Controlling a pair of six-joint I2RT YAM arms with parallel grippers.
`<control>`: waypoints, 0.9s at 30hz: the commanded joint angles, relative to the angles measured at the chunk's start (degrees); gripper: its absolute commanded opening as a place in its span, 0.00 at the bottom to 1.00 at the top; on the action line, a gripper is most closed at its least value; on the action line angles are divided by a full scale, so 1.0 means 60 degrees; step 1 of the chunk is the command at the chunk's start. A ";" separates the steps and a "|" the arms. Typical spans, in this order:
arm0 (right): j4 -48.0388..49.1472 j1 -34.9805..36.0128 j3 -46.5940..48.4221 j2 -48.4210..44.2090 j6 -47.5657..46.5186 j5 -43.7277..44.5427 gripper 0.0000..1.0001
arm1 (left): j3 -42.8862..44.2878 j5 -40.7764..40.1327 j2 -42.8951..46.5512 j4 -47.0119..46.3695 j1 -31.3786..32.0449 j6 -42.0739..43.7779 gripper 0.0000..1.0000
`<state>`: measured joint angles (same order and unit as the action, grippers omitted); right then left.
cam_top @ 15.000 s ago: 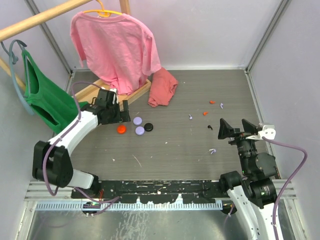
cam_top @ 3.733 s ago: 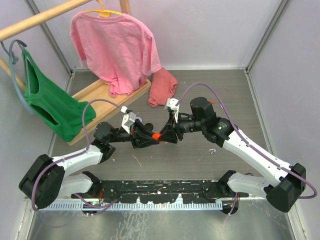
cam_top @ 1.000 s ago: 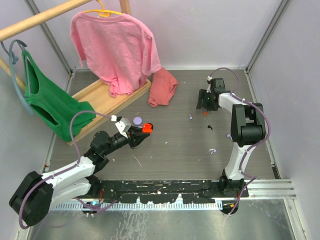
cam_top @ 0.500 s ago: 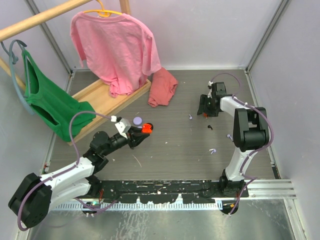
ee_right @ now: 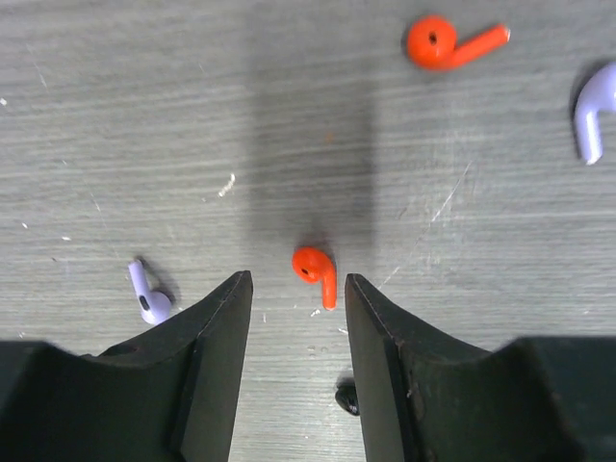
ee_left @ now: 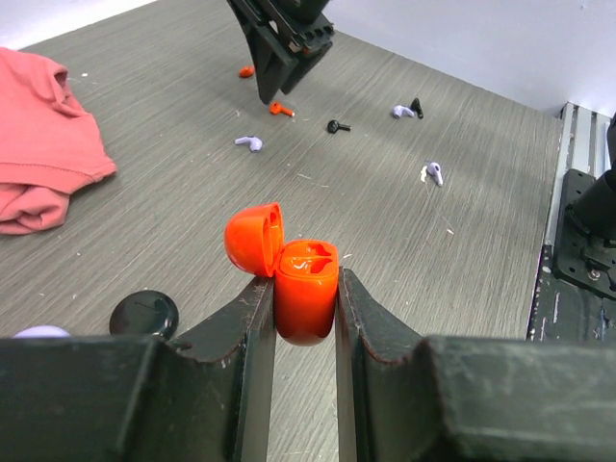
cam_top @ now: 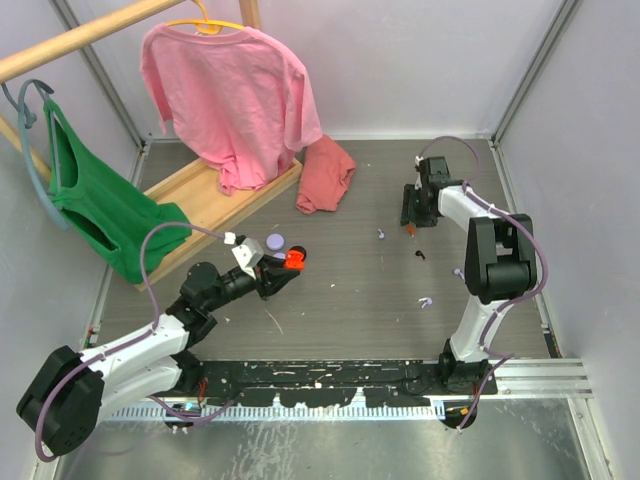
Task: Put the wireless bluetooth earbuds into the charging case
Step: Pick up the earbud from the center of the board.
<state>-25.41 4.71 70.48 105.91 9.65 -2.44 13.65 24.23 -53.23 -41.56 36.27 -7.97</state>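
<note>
My left gripper is shut on the orange-red charging case, held upright above the table with its lid flipped open. From above, the case sits left of centre. At the far right my right gripper points down at the table, open, jaws either side of an orange-red earbud without touching it. A second orange-red earbud lies further off. Lavender earbuds lie to either side, and a black earbud shows by the right finger.
A black puck and a lavender puck lie near my left gripper. A crumpled pink cloth lies at the back, beside a wooden rack with a pink T-shirt and green garment. Another lavender earbud lies nearer the front.
My right gripper's jaws have narrowed around the orange-red earbud, and the arm has moved far down and across to it. The left arm has moved and lifted the case off the table.
</note>
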 commanded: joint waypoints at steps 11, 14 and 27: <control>-0.1083 0.0376 0.1489 0.0876 -0.0579 0.0794 0.41 | 0.0108 0.0090 0.0270 -0.0265 0.0019 0.0229 0.03; -0.1229 0.0394 0.1598 0.1047 -0.0640 0.0856 0.41 | 0.0078 0.0017 0.0323 -0.0291 0.0019 0.0215 0.04; -0.1629 0.0443 0.1707 0.1351 -0.0715 0.0999 0.34 | 0.0098 -0.0063 0.0278 -0.0307 0.0018 0.0164 0.05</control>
<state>-33.23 6.83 79.02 113.56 6.09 1.83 13.65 24.32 -52.36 -40.38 36.27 -7.81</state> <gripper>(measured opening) 0.344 0.263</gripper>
